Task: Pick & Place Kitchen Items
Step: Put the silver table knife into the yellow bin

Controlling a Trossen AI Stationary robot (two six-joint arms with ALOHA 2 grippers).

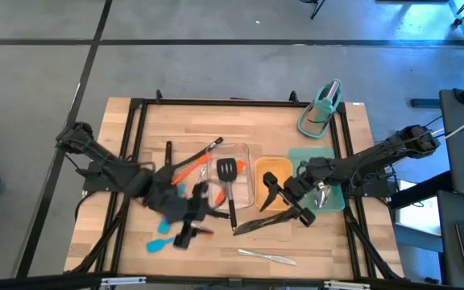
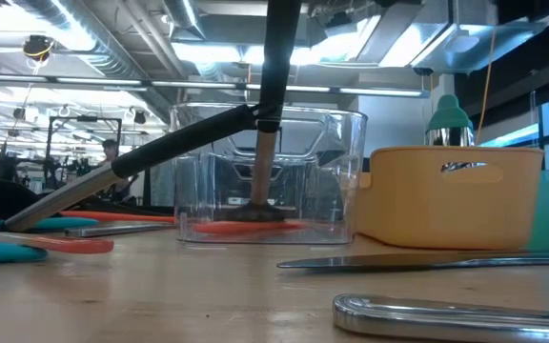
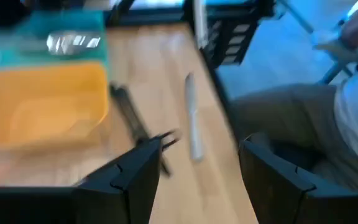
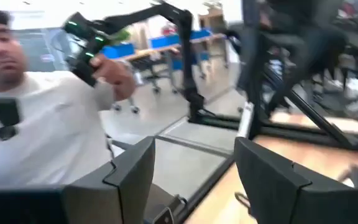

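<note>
Sorting barely half done, by the look of it.

A black turner [image 1: 227, 173] is already binned; spatulas [image 1: 161, 238] and a knife [image 1: 266, 256] are left around 6 o'clock. Left gripper [image 3: 194, 171] and right gripper [image 4: 194, 168] are part open, nothing held.

Middle of counter [image 1: 135, 145] crowded: clear tray [image 1: 244, 153], yellow tray [image 1: 274, 167] and teal tray [image 1: 306, 153] stand side by side, with the left hand [image 1: 185, 216] raised before the clear tray and the right hand [image 1: 290, 200] over the yellow tray's front edge. Front strip partly blocked by a dark knife, a steel knife [image 1: 266, 256] and blue spatulas [image 1: 162, 238]. Open wood along the far edge and far-left corner; teal stand [image 1: 322, 107] fills the far-right corner.
</note>
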